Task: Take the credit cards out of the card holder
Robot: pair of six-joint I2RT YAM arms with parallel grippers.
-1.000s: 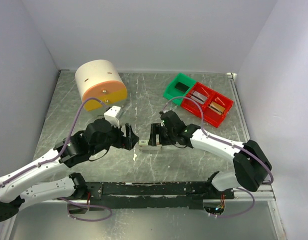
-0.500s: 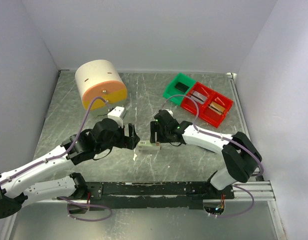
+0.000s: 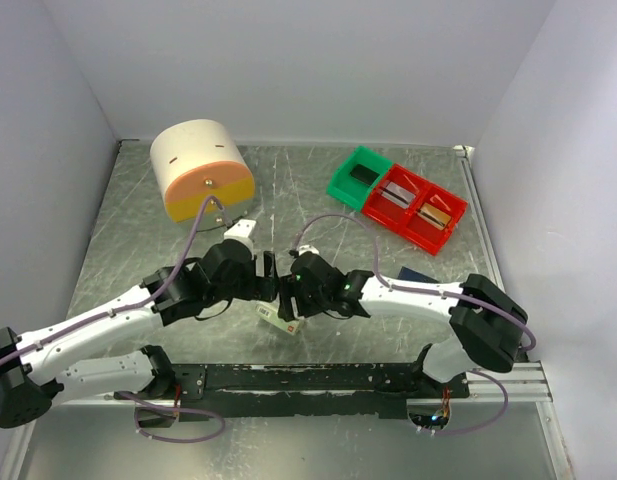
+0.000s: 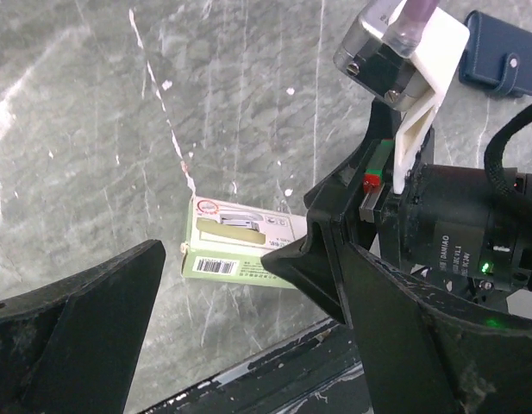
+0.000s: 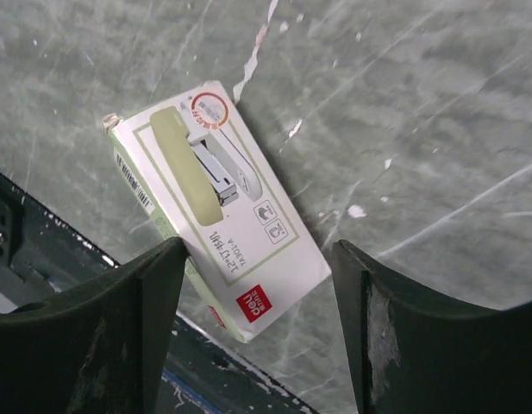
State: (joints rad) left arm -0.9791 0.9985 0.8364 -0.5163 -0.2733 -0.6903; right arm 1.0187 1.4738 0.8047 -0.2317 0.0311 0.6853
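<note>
Cream box (image 5: 218,207) between the right gripper (image 5: 259,250) tips, red label (image 5: 257,304) apparently reading deli (upside down), side barcode (image 5: 136,191), other print illegible

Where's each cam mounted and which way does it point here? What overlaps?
Top external: above and behind the bases, facing down at the table; left arm and right arm show.
Left wrist: on the left gripper, facing down; own open fingers frame the cream box, right arm and card holder beyond.
Right wrist: on the right gripper, facing down; own open fingers frame the same box.
Shared: all three see the box.
</note>
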